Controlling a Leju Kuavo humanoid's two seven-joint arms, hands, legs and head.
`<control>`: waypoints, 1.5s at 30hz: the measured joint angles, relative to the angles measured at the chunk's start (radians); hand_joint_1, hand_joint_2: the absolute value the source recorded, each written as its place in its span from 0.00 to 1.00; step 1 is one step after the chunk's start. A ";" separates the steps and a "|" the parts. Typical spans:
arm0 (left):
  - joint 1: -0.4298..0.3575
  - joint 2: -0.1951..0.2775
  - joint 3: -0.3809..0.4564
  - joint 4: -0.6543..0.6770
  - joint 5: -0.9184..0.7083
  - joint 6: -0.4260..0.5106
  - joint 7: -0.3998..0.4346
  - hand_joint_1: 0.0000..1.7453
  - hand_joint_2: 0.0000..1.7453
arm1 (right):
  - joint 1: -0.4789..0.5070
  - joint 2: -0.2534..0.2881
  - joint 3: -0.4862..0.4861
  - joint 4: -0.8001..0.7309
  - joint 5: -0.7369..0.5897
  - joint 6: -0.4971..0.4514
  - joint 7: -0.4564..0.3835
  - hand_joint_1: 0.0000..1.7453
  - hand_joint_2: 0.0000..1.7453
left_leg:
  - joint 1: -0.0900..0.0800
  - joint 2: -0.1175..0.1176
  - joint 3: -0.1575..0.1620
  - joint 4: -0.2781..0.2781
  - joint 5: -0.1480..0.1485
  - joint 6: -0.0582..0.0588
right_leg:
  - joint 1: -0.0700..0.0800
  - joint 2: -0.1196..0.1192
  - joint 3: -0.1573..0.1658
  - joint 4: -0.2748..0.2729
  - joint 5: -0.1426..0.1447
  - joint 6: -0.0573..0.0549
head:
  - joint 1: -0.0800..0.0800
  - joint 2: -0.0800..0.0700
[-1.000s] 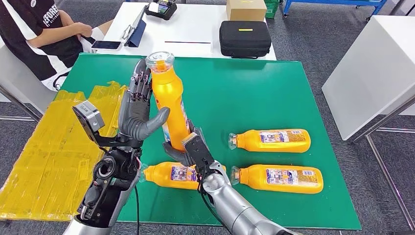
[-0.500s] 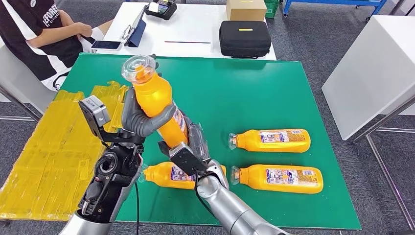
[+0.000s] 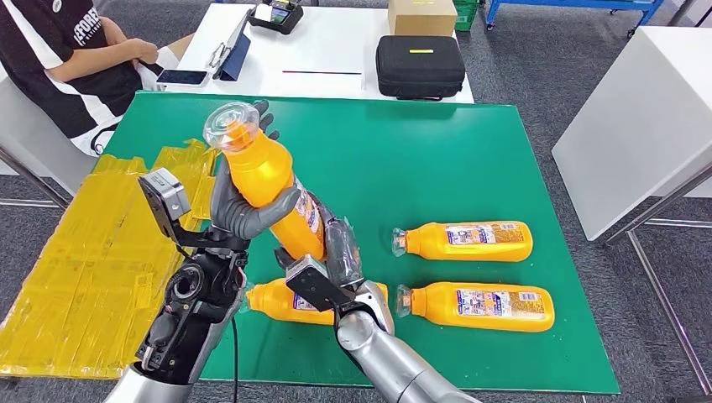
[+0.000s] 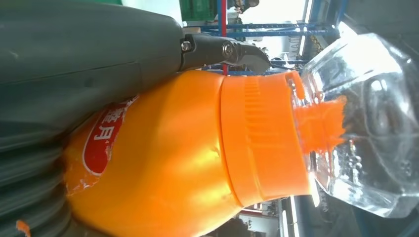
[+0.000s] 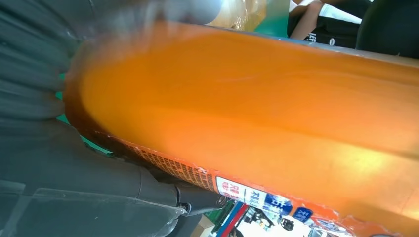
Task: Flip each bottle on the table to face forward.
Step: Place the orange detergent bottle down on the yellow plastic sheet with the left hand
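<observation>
An orange bottle (image 3: 273, 189) with a clear cap (image 3: 231, 126) is held above the green table (image 3: 437, 159), leaning with its cap toward the left. My left hand (image 3: 235, 210) grips its upper body, thumb across the front. My right hand (image 3: 336, 252) holds its lower end. The left wrist view shows the bottle (image 4: 173, 163) and cap (image 4: 370, 123) beside my left hand (image 4: 74, 64). In the right wrist view my right hand (image 5: 49, 173) wraps the bottle (image 5: 257, 108). Three more orange bottles lie flat, labels up: one (image 3: 290, 300) under my arms, two (image 3: 462, 241) (image 3: 474, 304) to the right.
A crinkled yellow sheet (image 3: 84, 252) covers the table's left edge. A person (image 3: 75, 50) sits at the back left. Behind stands a white table with a black case (image 3: 420, 65) and a cardboard box (image 3: 421, 15). Another white table (image 3: 638, 109) stands at the right.
The bottle has gone from nearly upright to leaning left, its cap swinging left. My left hand has closed round its upper body, and my right hand has turned at its base.
</observation>
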 joint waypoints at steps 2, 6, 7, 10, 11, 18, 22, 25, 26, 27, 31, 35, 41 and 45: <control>0.013 0.001 0.006 -0.008 0.022 0.011 -0.005 1.00 1.00 | 0.004 0.000 0.000 0.000 0.007 0.001 0.000 1.00 1.00 | 0.000 0.000 0.000 0.000 0.000 0.000 | 0.000 0.000 0.000 0.000 0.000 0.000 | 0.000 0.000; 0.052 0.010 0.026 -0.049 0.054 0.022 -0.014 1.00 1.00 | 0.009 0.008 0.009 0.000 0.022 0.002 0.000 1.00 1.00 | 0.000 0.000 0.000 0.000 0.000 0.000 | 0.000 0.000 0.000 0.000 0.000 0.000 | 0.000 0.000; 0.061 0.013 0.030 -0.059 0.057 0.022 -0.015 1.00 1.00 | 0.011 0.010 0.013 0.000 0.022 0.002 0.000 1.00 1.00 | 0.000 0.000 0.000 0.000 0.000 0.000 | 0.000 0.000 0.000 0.000 -0.001 0.000 | 0.000 0.000; 0.079 0.019 0.041 -0.083 0.062 0.022 -0.016 1.00 1.00 | 0.014 0.016 0.023 0.000 0.022 0.002 0.000 1.00 1.00 | 0.000 0.000 0.000 0.000 0.000 0.000 | 0.000 0.000 0.000 0.000 -0.001 0.000 | 0.000 0.000; 0.083 0.020 0.043 -0.089 0.062 0.023 -0.016 1.00 1.00 | 0.014 0.017 0.026 0.000 0.022 0.002 0.000 1.00 1.00 | 0.000 0.000 0.000 0.000 0.000 0.000 | 0.000 0.000 0.000 0.000 -0.001 0.000 | 0.000 0.000; 0.112 0.036 0.049 -0.116 0.059 0.007 -0.030 1.00 1.00 | 0.021 0.023 0.041 0.002 0.019 0.006 -0.010 1.00 1.00 | 0.000 0.000 0.000 0.000 0.000 0.000 | 0.000 0.000 0.000 0.000 -0.001 0.000 | 0.000 0.000; 0.111 0.047 0.044 -0.116 0.035 -0.057 -0.015 1.00 1.00 | 0.030 0.011 0.040 -0.005 0.017 0.004 -0.016 0.80 1.00 | 0.000 0.000 0.000 0.000 0.000 0.000 | 0.000 0.000 0.000 0.000 -0.001 0.000 | 0.000 0.000; 0.098 0.054 0.038 -0.111 0.005 -0.103 -0.002 1.00 1.00 | 0.046 -0.010 0.034 -0.039 0.015 0.008 -0.016 0.05 1.00 | 0.000 0.000 0.000 0.000 0.000 0.000 | 0.000 0.000 0.000 0.000 -0.001 0.000 | 0.000 0.000; 0.090 0.057 0.035 -0.106 -0.006 -0.122 0.004 1.00 1.00 | 0.053 -0.018 0.032 -0.056 0.015 0.011 -0.014 0.00 1.00 | 0.000 0.000 0.000 0.000 0.000 0.000 | 0.000 0.000 0.000 0.000 -0.001 0.000 | 0.000 0.000; 0.081 0.060 0.032 -0.099 -0.019 -0.142 0.010 1.00 1.00 | 0.060 -0.028 0.029 -0.077 0.013 0.016 -0.011 0.00 1.00 | 0.000 0.000 0.000 0.000 0.000 0.000 | 0.000 0.000 0.000 0.000 -0.001 0.000 | 0.000 0.000; 0.046 0.072 0.029 -0.060 -0.058 -0.189 0.028 1.00 1.00 | 0.094 -0.064 0.013 -0.184 0.010 0.039 0.010 0.00 1.00 | 0.000 0.000 0.000 0.000 0.000 0.000 | 0.000 0.000 0.000 0.000 0.000 0.000 | 0.000 0.000; 0.019 0.084 0.050 -0.026 -0.108 -0.133 0.034 1.00 1.00 | 0.141 -0.100 -0.016 -0.330 0.002 0.060 0.044 0.00 1.00 | 0.000 0.000 0.000 0.000 0.000 0.000 | 0.000 0.000 -0.001 0.000 0.000 0.000 | 0.000 0.000; -0.004 0.099 0.116 -0.007 -0.298 0.110 0.017 1.00 1.00 | 0.241 -0.150 -0.080 -0.578 -0.015 0.115 0.077 0.00 1.00 | 0.000 0.000 0.000 0.000 0.000 0.000 | 0.000 0.000 -0.001 0.000 0.000 0.000 | 0.000 0.000; -0.014 0.103 0.158 0.002 -0.483 0.327 0.013 1.00 1.00 | 0.298 -0.169 -0.118 -0.715 -0.016 0.128 0.076 0.00 1.00 | 0.000 0.000 0.000 0.000 0.000 0.000 | 0.000 0.000 -0.001 0.000 -0.001 0.000 | 0.000 0.000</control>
